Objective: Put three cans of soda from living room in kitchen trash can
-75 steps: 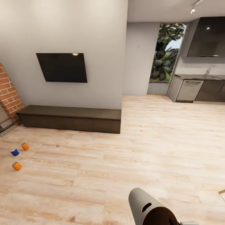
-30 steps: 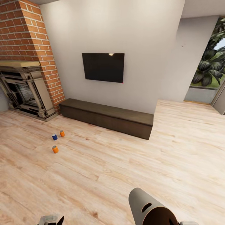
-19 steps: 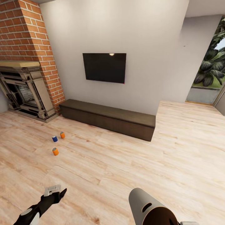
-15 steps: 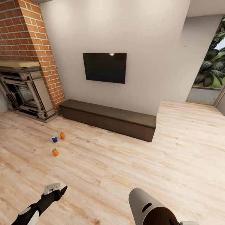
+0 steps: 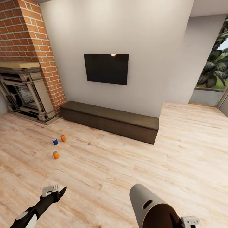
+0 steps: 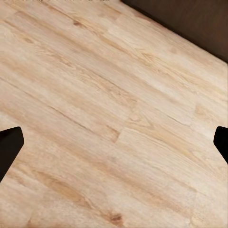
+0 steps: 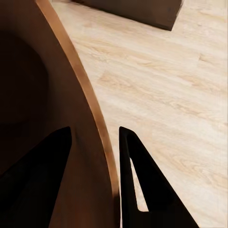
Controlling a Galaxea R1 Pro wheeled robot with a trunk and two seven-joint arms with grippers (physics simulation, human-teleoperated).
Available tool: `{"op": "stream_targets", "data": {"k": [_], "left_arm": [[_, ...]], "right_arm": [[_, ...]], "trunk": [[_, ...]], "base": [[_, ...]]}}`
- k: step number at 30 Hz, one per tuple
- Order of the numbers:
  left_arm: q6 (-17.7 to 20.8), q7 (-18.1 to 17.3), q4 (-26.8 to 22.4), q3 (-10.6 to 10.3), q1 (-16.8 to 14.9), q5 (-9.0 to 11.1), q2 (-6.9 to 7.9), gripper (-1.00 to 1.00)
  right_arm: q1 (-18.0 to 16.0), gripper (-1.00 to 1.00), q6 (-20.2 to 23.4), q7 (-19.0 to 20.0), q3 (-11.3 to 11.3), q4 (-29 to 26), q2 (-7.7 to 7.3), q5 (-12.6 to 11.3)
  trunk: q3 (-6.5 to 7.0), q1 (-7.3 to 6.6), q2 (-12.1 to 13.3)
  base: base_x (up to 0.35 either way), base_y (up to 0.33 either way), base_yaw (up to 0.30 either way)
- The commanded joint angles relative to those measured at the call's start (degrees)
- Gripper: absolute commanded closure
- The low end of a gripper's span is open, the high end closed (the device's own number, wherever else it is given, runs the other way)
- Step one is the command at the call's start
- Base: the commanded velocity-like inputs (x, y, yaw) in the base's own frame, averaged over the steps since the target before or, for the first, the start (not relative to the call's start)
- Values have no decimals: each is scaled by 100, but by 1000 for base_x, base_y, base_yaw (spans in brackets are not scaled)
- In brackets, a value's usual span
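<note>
Right gripper (image 7: 92, 156) pinches trash can rim (image 7: 90, 104) | left gripper (image 6: 114, 142) spread, empty | step: approach | next: drive toward soda cans (image 5: 56, 155), left of frame.

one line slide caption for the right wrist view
Right gripper clamping the brown-lined rim of the pale grey trash can above light wood floor.

Three cans are seen on the floor (image 5: 126, 164) near the fireplace (image 5: 23, 95): a blue can (image 5: 55, 141) just beside an orange can (image 5: 63, 137), another orange one (image 5: 56, 155) nearer. The bin (image 5: 152, 210) is held low right; the left gripper (image 5: 57, 190) is extended low left.
</note>
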Motion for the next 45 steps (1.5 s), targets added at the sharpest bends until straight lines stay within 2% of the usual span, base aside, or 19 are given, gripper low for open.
{"op": "stream_targets", "data": {"k": [1,5,6,8,9,13,15,17,23,45], "left_arm": [[-6,1,0,0,-2,1,7,-100],[-27,16,42,0,-6,0,16,-100],[-31,18,59,-3,-9,-3,14,-100],[-36,24,70,-7,-11,-9,9,-100],[-40,29,76,-13,-12,-16,1,-100],[-45,37,77,-33,-14,-29,-27,-100],[-46,42,78,-38,-14,-33,-35,-100],[-52,57,82,-48,-16,-39,-46,-100],[-146,63,93,-58,-21,-47,-51,-100],[-187,65,97,-62,-23,-50,-52,-100]], "right_arm": [[-4,100,39,34,-42,-225,2,-24],[-60,100,724,48,-2,-757,1,-11],[-89,100,1060,57,9,-970,1,-13],[-116,100,1401,64,14,-1240,0,-24],[-133,100,1717,71,14,-1526,2,-37],[-157,100,2226,90,-21,-1987,3,-90],[-160,100,2268,97,-26,-1978,-3,-93],[-157,100,2114,101,-37,-1762,-31,-98],[-155,100,1936,103,-23,-1566,-9,-78],[-154,100,1880,102,14,-1312,7,-40]], "trunk": [[1,0,-1],[1,0,-1],[1,0,-1],[1,0,-1],[1,0,-1],[1,0,-1],[1,0,-1],[1,0,-1],[1,0,-1],[1,0,-1]], "base": [[1,0,0],[0,0,0],[0,0,0],[0,12,0],[0,46,0],[0,85,0],[0,124,0],[0,69,0],[60,96,0],[191,229,0]]}}
